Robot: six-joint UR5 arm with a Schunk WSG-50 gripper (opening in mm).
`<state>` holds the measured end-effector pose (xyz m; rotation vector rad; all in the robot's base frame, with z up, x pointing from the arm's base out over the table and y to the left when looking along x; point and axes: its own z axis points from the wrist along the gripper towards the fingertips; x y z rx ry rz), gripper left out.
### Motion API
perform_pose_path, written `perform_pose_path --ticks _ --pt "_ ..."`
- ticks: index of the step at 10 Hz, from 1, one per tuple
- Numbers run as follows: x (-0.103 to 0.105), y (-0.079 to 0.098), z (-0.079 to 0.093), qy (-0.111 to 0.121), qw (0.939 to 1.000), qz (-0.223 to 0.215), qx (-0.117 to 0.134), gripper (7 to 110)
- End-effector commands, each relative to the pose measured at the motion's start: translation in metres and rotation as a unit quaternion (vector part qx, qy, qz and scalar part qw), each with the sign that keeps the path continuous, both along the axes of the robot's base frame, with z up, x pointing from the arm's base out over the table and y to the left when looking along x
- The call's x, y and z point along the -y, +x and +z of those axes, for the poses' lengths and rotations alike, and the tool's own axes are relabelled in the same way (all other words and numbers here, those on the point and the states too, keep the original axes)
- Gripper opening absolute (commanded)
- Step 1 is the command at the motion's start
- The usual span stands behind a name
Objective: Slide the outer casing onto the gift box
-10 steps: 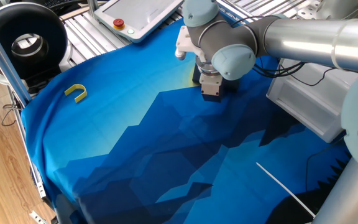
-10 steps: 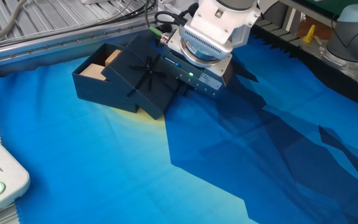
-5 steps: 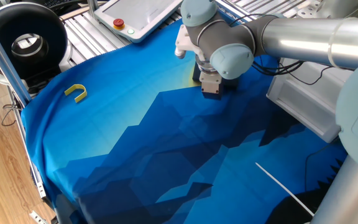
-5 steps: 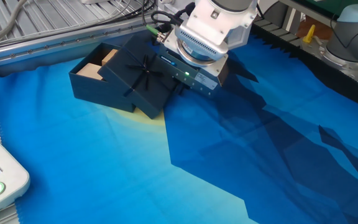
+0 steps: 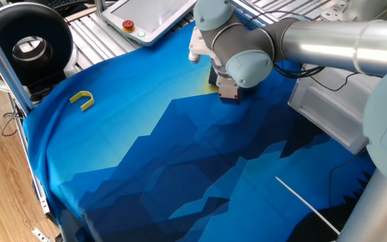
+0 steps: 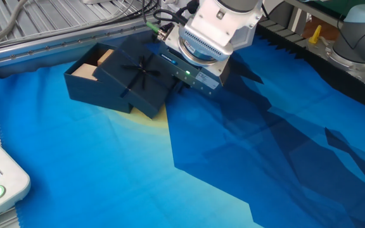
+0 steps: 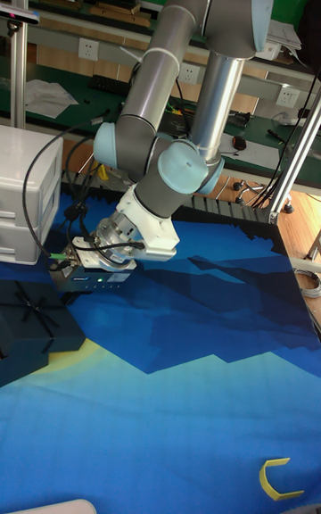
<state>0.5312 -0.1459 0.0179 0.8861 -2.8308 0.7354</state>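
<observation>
The outer casing (image 6: 139, 76), a flat black sleeve with a ribbon bow, lies partly over the gift box (image 6: 83, 87). The box's pale tan inside shows at the left end. In the tall fixed view the casing (image 7: 31, 322) and part of the box show, at the left edge. My gripper (image 6: 181, 87) is down at the cloth and pressed against the casing's right edge, its fingers close together with nothing between them. In one fixed view the gripper (image 5: 228, 96) points down and the arm hides nearly all of the casing and box.
A yellow U-shaped piece (image 5: 82, 99) lies far left on the blue cloth (image 5: 180, 161). A white plastic bin (image 5: 328, 114) stands to the right of the arm. A teach pendant (image 5: 150, 17) rests beyond the cloth, and white drawers (image 7: 27, 193) stand close behind the casing.
My gripper has moved left, pushing the casing. Casing and gift box have slid left together across the cloth, with about the same strip of tan inside showing.
</observation>
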Motion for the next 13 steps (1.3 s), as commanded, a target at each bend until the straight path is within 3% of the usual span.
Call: perform_pose_path --ticks 1,5,13 --pt "0.014 0.006 0.011 -0.033 0.9994 0.006 0.009 7" --pt "0.025 0.012 0.019 -0.056 0.9982 0.014 0.016 7" --pt "0.041 0.028 0.029 -0.036 0.9989 0.029 0.007 7"
